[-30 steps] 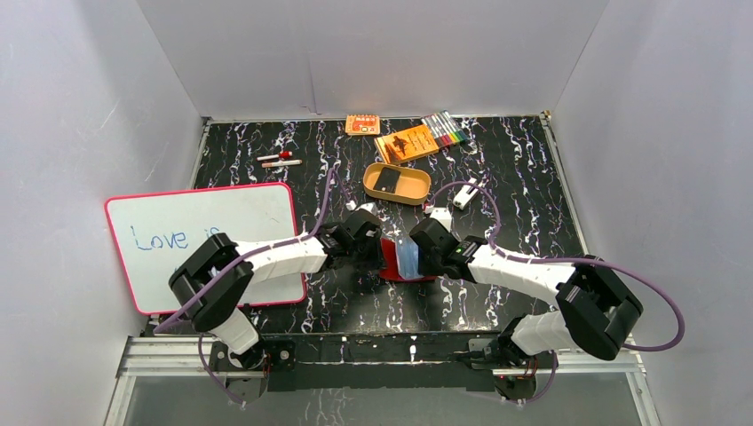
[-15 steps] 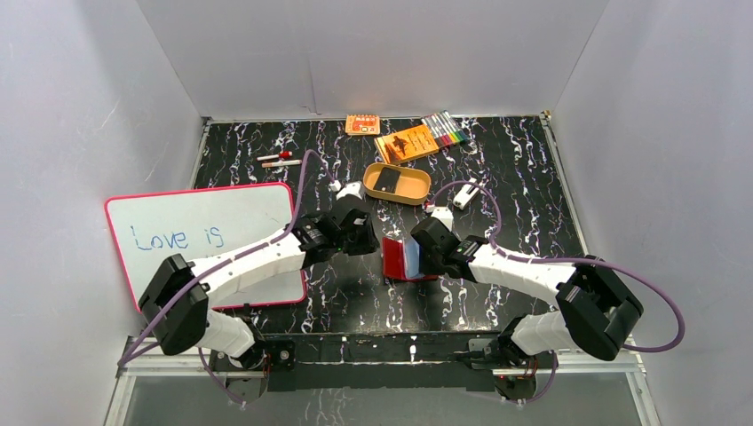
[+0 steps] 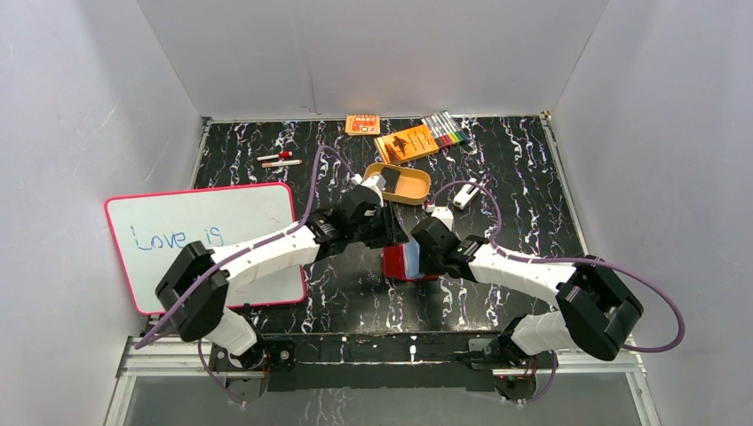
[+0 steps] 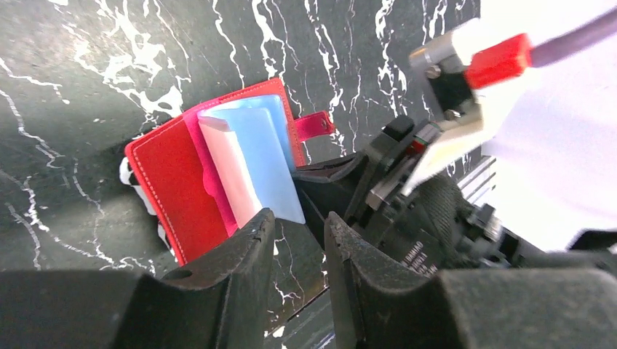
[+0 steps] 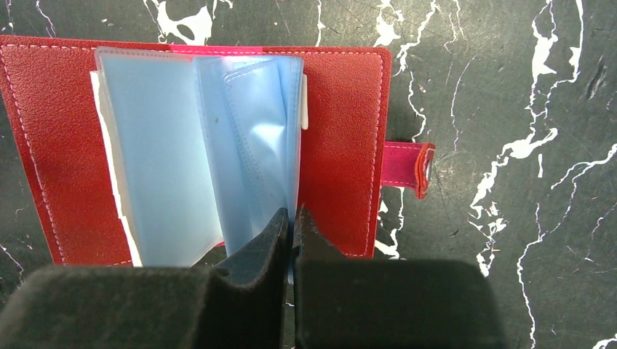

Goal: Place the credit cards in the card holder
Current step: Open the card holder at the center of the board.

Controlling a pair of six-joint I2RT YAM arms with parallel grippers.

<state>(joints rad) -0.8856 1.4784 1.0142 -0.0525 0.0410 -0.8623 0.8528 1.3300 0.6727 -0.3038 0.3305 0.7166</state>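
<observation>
Pulls left claw (image 4: pixel 297 218) back off card holder (image 3: pixel 392 263) since second ago, up toward its far side; parts fingers, grips nothing. Pinches clear sleeve at card holder's near edge with right claw (image 5: pixel 291 218), pressed together. Leaves dark credit card (image 3: pixel 387 182) in tray (image 3: pixel 419 197) beyond card holder. May lose sleeve from thin pinch, letting pages flop shut; may skid flat card against tray wall.

From above, the left arm (image 3: pixel 351 224) hides the far-left part of the card holder (image 3: pixel 393 264) and part of the credit card (image 3: pixel 389 181) in the tray (image 3: pixel 424 190) beyond it. In the right wrist view, the right fingers (image 5: pixel 255 251) cover the card holder's near sleeve edges.
</observation>
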